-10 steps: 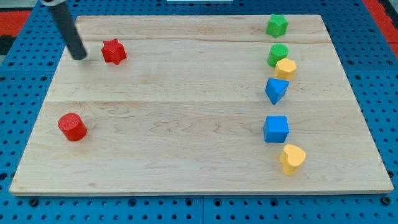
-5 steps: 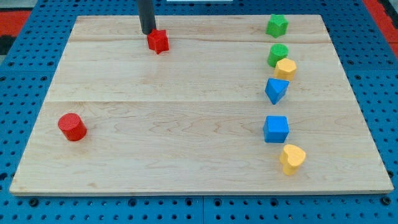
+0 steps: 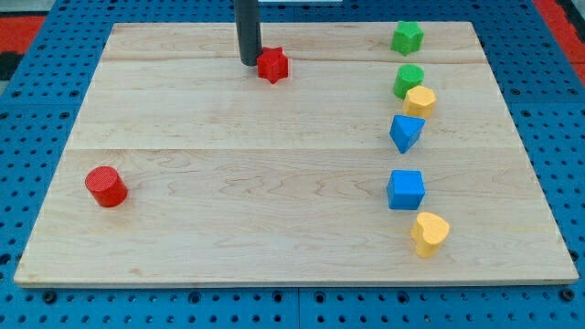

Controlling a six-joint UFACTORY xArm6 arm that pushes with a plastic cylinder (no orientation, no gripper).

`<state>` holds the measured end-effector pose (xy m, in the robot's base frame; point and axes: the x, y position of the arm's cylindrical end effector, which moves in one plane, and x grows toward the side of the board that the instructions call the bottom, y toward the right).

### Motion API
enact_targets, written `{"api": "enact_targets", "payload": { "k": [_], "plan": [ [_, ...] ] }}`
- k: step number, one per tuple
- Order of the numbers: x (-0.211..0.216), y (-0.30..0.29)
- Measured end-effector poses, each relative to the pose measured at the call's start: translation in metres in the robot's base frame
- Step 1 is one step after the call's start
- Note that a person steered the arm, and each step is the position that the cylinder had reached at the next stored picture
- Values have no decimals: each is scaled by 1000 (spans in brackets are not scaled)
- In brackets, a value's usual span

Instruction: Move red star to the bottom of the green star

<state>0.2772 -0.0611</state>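
The red star is found near the top edge of the wooden tabletop, a little left of the middle of that edge. My tip is set on the tabletop just at the star's left side, touching it or very nearly so; the dark rod rises from there out of the view's top. No fingers are fitted to this arm, so nothing is clasped: the rod is a bare pusher only.

The green star is seen close to the top right corner, well apart from the red star. Down the right side a column of blocks is laid out: a green cylinder below the green star, a yellow block touching it at its lower right, a blue triangular block just below those, then a blue cube, and a yellow heart-like block nearest the bottom edge. A red cylinder is placed alone near the left edge.
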Motion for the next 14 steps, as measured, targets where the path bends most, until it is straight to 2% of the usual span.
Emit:
{"api": "enact_targets", "payload": {
  "k": [1,3,6,8,12,14],
  "plan": [
    [16,1],
    [26,46],
    [11,135],
    [-24,130],
    [-24,180],
    [-18,126]
  ]
}}
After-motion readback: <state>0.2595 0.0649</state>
